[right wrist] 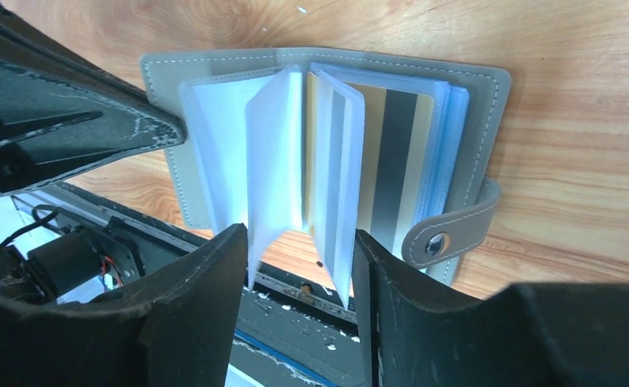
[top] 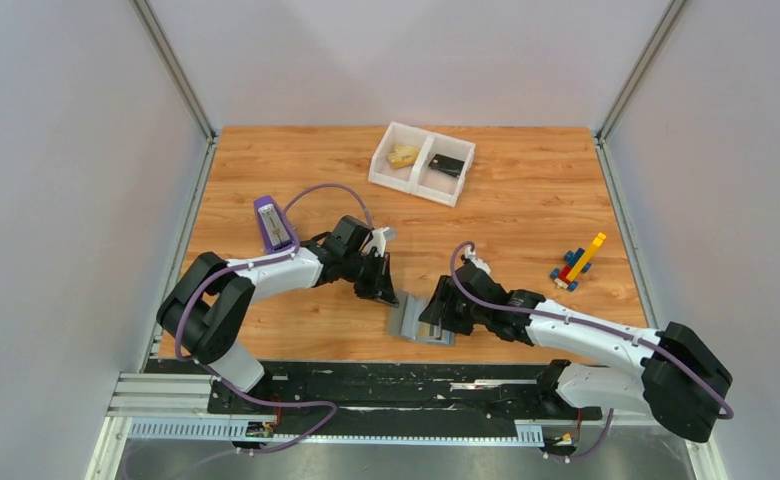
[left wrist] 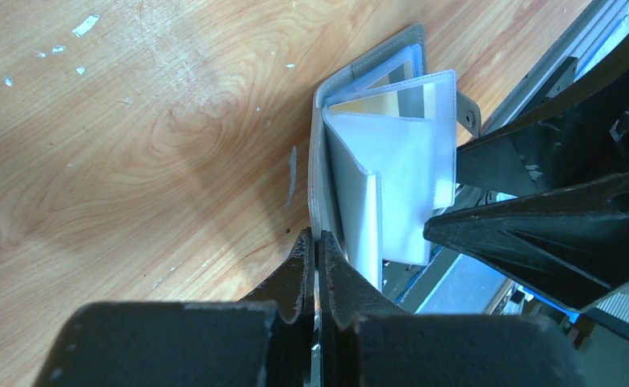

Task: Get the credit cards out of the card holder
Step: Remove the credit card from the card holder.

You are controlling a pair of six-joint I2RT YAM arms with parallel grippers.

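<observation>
The card holder [right wrist: 489, 97] is lying open at the near middle of the wooden table [top: 526, 210], close to its near edge, between the two grippers. The left gripper [left wrist: 315, 246] is clenched and seems to be pinching the holder's left cover, though its own fingers are hiding the contact. The right gripper [right wrist: 299, 250] is standing spread, straddling the clear plastic sleeves [right wrist: 267, 161] without gripping them. The credit cards [right wrist: 392, 153], gold with a dark stripe, are sitting in the right-hand sleeves. They are looking thin, stiff, light and slick, while the sleeves are flopping softly, so a card's exposed edge is probably offering the best hold. A white tray [top: 411, 190] is sitting far back, with grey walls closing in on both sides.
</observation>
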